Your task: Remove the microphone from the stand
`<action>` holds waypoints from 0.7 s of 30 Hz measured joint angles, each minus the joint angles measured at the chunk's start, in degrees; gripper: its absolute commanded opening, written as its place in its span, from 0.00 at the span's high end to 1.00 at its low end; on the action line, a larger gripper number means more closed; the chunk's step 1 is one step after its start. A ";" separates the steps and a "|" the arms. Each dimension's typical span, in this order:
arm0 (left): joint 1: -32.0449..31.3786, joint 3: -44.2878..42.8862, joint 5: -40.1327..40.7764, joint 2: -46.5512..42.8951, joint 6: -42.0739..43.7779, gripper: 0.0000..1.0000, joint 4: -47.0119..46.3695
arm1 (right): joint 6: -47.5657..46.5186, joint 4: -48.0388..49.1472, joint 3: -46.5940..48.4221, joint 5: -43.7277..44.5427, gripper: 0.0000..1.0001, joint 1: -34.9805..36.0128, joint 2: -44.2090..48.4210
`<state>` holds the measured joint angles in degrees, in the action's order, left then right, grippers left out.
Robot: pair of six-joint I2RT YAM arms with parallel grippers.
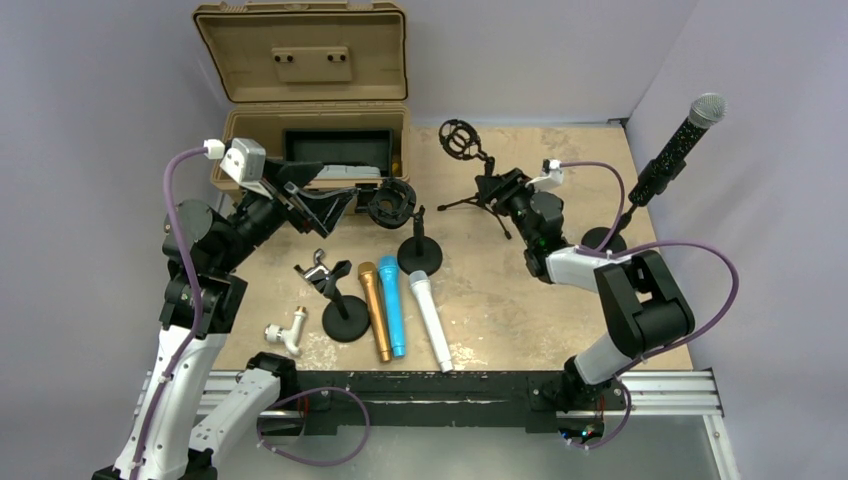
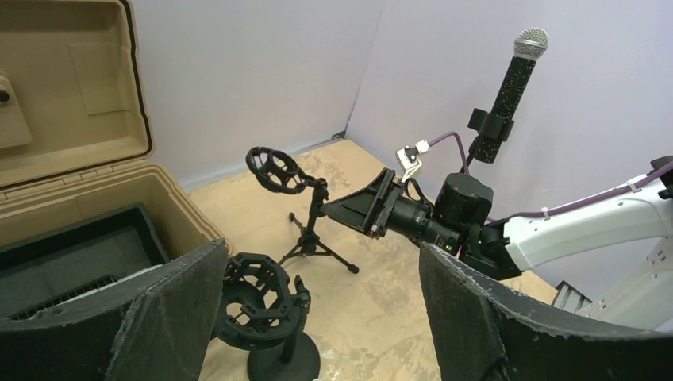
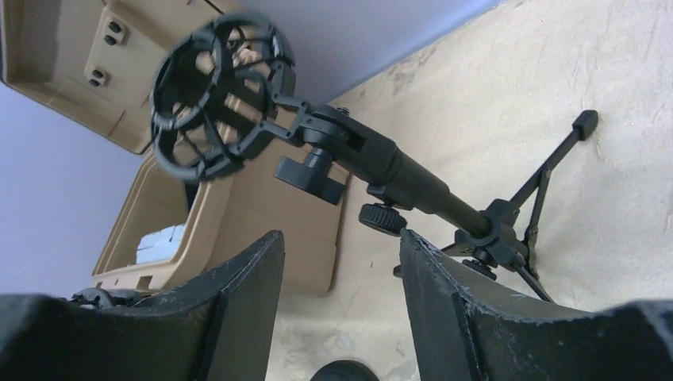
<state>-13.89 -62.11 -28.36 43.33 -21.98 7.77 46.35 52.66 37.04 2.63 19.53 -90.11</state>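
A black speckled microphone (image 1: 680, 140) with a silver grille stands tilted in a clip on its stand (image 1: 603, 240) at the far right; it also shows in the left wrist view (image 2: 508, 87). My right gripper (image 1: 505, 190) is open and empty, well left of that microphone, next to a tripod stand (image 3: 444, 206) that carries an empty shock mount (image 3: 214, 95). Its fingers (image 3: 460, 317) hold nothing. My left gripper (image 1: 330, 200) is open and empty near the case front, above a second empty shock mount (image 2: 258, 305) on a round base.
An open tan case (image 1: 310, 100) stands at the back left. A gold microphone (image 1: 375, 310), a blue one (image 1: 392, 305) and a white one (image 1: 430, 320) lie at the table's front middle, beside a clip stand (image 1: 340, 300) and a white fitting (image 1: 285, 333).
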 measured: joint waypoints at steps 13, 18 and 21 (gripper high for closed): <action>0.00 0.00 -0.76 0.92 -0.35 0.12 -0.02 | -11.08 -16.79 0.02 6.16 0.44 7.19 10.64; 0.00 0.00 -1.31 1.20 -1.31 0.12 -0.09 | -16.59 -25.77 0.13 8.70 0.41 10.36 21.29; 0.00 0.02 -1.51 1.46 -1.55 0.12 -0.17 | -19.58 -30.95 0.90 11.65 0.37 10.29 29.24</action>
<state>-13.89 -62.08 -29.87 44.80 -23.53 7.60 26.76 21.71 37.93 14.28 29.82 -60.86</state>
